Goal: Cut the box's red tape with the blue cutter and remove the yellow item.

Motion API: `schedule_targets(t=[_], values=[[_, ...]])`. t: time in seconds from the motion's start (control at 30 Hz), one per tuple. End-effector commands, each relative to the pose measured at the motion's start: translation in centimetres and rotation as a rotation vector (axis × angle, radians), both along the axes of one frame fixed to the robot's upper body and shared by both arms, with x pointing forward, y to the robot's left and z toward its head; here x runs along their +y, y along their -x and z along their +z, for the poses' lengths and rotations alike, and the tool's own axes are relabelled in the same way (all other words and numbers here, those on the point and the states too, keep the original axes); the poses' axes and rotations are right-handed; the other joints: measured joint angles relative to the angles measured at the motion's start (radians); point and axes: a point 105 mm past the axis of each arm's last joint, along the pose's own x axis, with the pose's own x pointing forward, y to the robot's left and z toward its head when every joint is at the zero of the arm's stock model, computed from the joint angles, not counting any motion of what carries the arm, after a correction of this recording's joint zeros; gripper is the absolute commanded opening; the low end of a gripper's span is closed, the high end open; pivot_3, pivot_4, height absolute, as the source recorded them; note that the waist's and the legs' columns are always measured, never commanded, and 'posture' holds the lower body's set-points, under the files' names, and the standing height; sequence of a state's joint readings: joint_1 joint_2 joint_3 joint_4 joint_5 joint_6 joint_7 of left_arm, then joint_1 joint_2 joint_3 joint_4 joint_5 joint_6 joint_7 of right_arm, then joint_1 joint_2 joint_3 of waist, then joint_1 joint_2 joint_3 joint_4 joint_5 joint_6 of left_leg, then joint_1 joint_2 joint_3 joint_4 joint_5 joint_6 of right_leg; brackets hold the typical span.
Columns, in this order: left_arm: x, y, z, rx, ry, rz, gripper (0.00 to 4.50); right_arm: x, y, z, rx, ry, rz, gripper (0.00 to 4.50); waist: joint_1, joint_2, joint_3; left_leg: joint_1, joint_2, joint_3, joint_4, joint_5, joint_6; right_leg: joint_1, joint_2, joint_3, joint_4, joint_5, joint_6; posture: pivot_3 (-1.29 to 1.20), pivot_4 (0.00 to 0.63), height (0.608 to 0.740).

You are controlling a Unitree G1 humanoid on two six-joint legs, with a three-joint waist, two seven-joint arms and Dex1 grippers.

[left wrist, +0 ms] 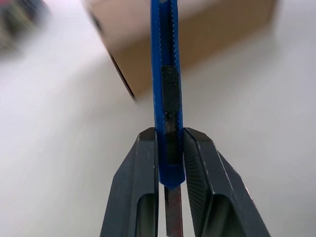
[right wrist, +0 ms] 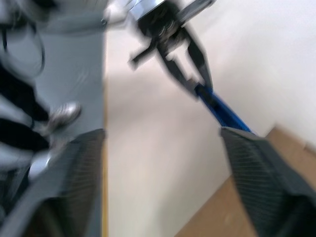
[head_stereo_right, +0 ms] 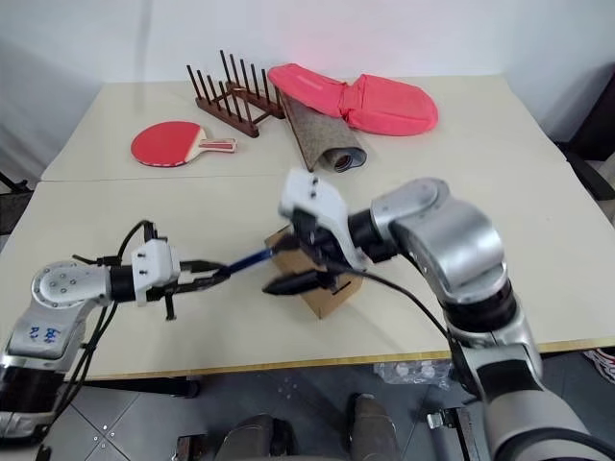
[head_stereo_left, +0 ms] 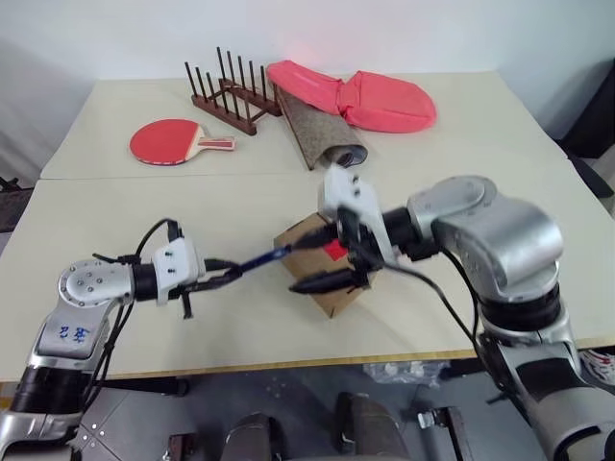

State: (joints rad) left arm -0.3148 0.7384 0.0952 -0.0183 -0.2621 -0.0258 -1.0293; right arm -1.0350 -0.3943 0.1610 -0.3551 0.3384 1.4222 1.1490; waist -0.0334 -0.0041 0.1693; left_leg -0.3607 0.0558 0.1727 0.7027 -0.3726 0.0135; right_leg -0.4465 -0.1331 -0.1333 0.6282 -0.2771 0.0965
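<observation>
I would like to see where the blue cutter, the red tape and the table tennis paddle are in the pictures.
blue cutter [left wrist: 167,74], left wrist view, on its blue body above the fingers.
red tape [head_stereo_left: 334,252], left eye view, on the visible red patch on the box.
table tennis paddle [head_stereo_left: 163,141], left eye view, on its red face.

No readable text, labels or signs.

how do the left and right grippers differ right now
The left gripper has its jaws shut on the blue cutter, while the right gripper has its jaws spread wide and holds nothing. The left gripper sits out to the side of the box, aiming the cutter toward it; the right gripper hangs right over the box. Both have two black fingers.
</observation>
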Motion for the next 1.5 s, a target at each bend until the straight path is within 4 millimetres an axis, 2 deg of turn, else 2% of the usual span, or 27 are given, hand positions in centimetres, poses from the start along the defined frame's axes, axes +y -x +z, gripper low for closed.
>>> schedule_targets(t=[0.03, 0.17, 0.47, 0.63, 0.77, 0.93, 1.0, 1.1, 1.2, 1.4, 1.47, 1.5], values=[[-0.1, 0.2, 2.6, -0.061, 0.098, -0.028, 0.44, -0.1, -1.0, 1.9, 0.028, -0.068, -0.072, 4.42, 0.000, 0.000, 0.000, 0.000, 0.000, 0.000, 0.000, 0.000, 0.000, 0.000, 0.000, 0.000, 0.000, 0.000, 0.000, 0.00, 0.150, 0.740], [-0.9, 0.6, 3.6, -0.043, 0.133, -0.078, 0.44, 0.0, -1.8, 2.4, 0.080, -0.082, -0.131, 4.42, -0.001, 0.000, 0.000, 0.000, -0.001, 0.002, -0.002, -0.001, -0.001, 0.000, 0.000, -0.002, 0.000, 0.001, 0.001, 0.00, 0.150, 0.740], [-3.2, 0.0, 3.8, -0.062, 0.121, -0.200, 0.44, 1.0, -4.1, 2.4, 0.145, -0.067, -0.219, 4.42, -0.003, 0.000, 0.000, -0.004, -0.001, 0.003, -0.002, 0.000, -0.001, -0.001, 0.001, -0.004, -0.001, 0.001, 0.001, 0.00, 0.150, 0.740], [-3.4, -0.4, 3.8, -0.058, 0.121, -0.199, 0.44, 0.4, -4.9, 2.3, 0.125, -0.046, -0.251, 4.42, -0.014, 0.000, 0.000, -0.006, -0.001, 0.002, -0.002, 0.000, -0.001, -0.002, 0.001, -0.005, -0.002, 0.001, 0.002, 0.00, 0.150, 0.740], [-2.3, -0.8, 3.1, -0.030, 0.116, -0.117, 0.44, -0.6, -4.9, 2.9, 0.108, -0.062, -0.258, 4.42, -0.022, 0.000, 0.000, -0.007, -0.001, 0.001, -0.002, 0.000, -0.002, -0.002, 0.001, -0.006, -0.002, 0.001, 0.002, 0.00, 0.150, 0.740], [3.0, -4.3, 2.5, 0.032, 0.145, 0.260, 0.44, -2.2, -5.6, 3.4, 0.083, -0.093, -0.321, 4.42, -0.026, 0.000, 0.000, -0.006, -0.001, 0.001, -0.002, 0.000, -0.002, -0.002, 0.001, -0.006, -0.002, 0.001, 0.002, 0.00, 0.150, 0.740], [3.8, -4.8, 2.4, 0.043, 0.158, 0.312, 0.44, -2.5, -5.9, 3.4, 0.076, -0.097, -0.339, 4.42, -0.025, 0.000, 0.000, -0.007, 0.000, 0.000, -0.002, 0.000, -0.002, -0.002, 0.001, -0.006, -0.002, 0.001, 0.002, 0.00, 0.150, 0.740], [5.6, -5.9, 2.6, 0.073, 0.211, 0.455, 1.02, -3.2, -6.6, 3.6, 0.055, -0.119, -0.381, 4.50, -0.023, 0.000, 0.000, -0.007, 0.000, 0.000, -0.002, 0.000, -0.002, -0.002, 0.001, -0.006, -0.002, 0.001, 0.002, 0.00, 0.150, 0.740], [6.7, -6.7, 2.9, 0.094, 0.260, 0.525, 1.90, -3.4, -7.0, 3.7, 0.046, -0.143, -0.402, 4.50, -0.020, 0.000, 0.000, -0.007, -0.001, 0.000, -0.002, 0.000, -0.002, -0.002, 0.001, -0.006, -0.002, 0.001, 0.002, 0.00, 0.150, 0.740], [2.9, -6.8, 2.5, 0.108, 0.191, 0.299, 3.77, -3.4, -7.1, 3.5, 0.046, -0.178, -0.420, 4.50, -0.020, 0.000, 0.000, -0.008, -0.001, 0.000, -0.002, 0.000, -0.002, -0.002, 0.001, -0.007, -0.002, 0.001, 0.003, 0.00, 0.150, 0.740], [1.9, -7.4, 2.5, 0.110, 0.187, 0.255, 4.37, -3.4, -7.0, 3.3, 0.047, -0.185, -0.424, 4.50, -0.021, 0.000, 0.000, -0.008, -0.001, 0.000, -0.002, 0.000, -0.002, -0.002, 0.001, -0.008, -0.002, 0.001, 0.003, 0.00, 0.150, 0.740], [1.1, -8.0, 2.2, 0.124, 0.178, 0.226, 4.44, -3.4, -6.9, 3.2, 0.046, -0.189, -0.430, 4.50, -0.021, 0.000, 0.000, -0.008, -0.001, 0.000, -0.002, 0.000, -0.002, -0.002, 0.001, -0.008, -0.002, 0.001, 0.003, 0.00, 0.150, 0.740]])
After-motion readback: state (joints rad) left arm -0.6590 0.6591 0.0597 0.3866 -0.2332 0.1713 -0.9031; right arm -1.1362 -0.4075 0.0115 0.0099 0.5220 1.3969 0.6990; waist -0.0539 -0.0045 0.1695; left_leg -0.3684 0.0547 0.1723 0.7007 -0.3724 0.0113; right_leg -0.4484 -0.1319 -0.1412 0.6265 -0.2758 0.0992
